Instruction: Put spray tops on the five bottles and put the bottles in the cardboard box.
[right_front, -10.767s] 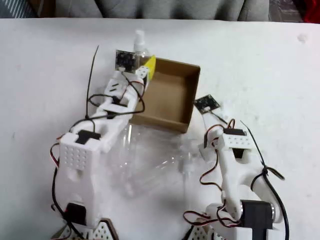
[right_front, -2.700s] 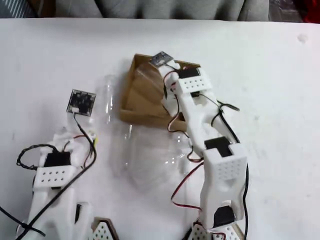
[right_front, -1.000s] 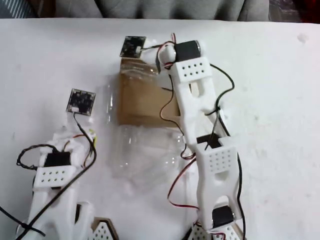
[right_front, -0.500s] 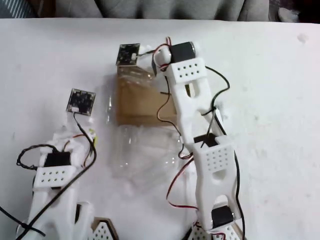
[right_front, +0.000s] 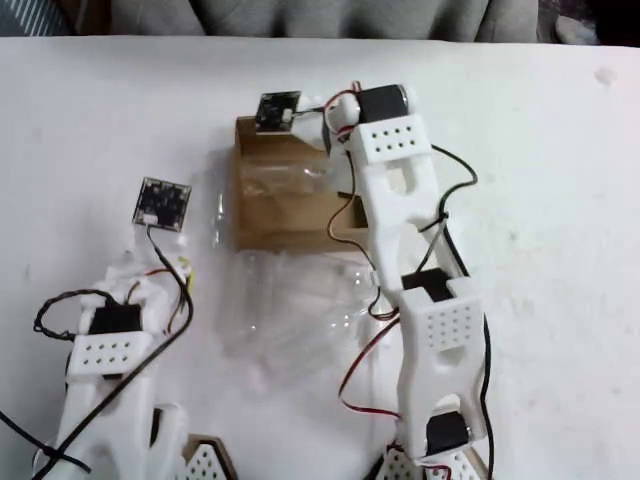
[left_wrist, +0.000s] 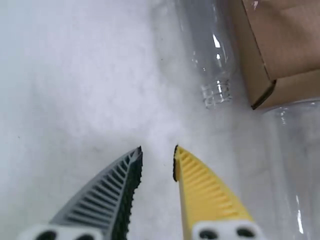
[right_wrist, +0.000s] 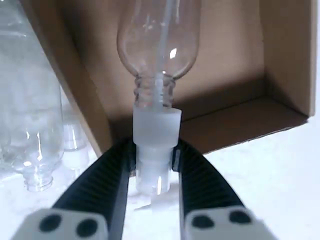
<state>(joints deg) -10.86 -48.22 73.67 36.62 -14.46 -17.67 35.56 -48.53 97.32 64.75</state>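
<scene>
White tabletop (right_front: 560, 200): right arm (right_front: 400, 200) stretched over cardboard box (right_front: 280, 215), right gripper (right_wrist: 152, 155) pinching frosted spray top (right_wrist: 154, 130) on clear bottle (right_wrist: 157, 35); left gripper (left_wrist: 157, 160) (serrated, grey and yellow) narrowly parted, empty.

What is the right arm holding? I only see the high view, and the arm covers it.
Observer: The right gripper is shut on the spray top of a held bottle, whose body reaches into the cardboard box.
Operator: Is the left one holding something too?
Observer: No. The left gripper is open above the bare table.
Operator: Does the bottle beside the box have a top?
Observer: No. The loose bottle has a bare threaded neck.
</scene>
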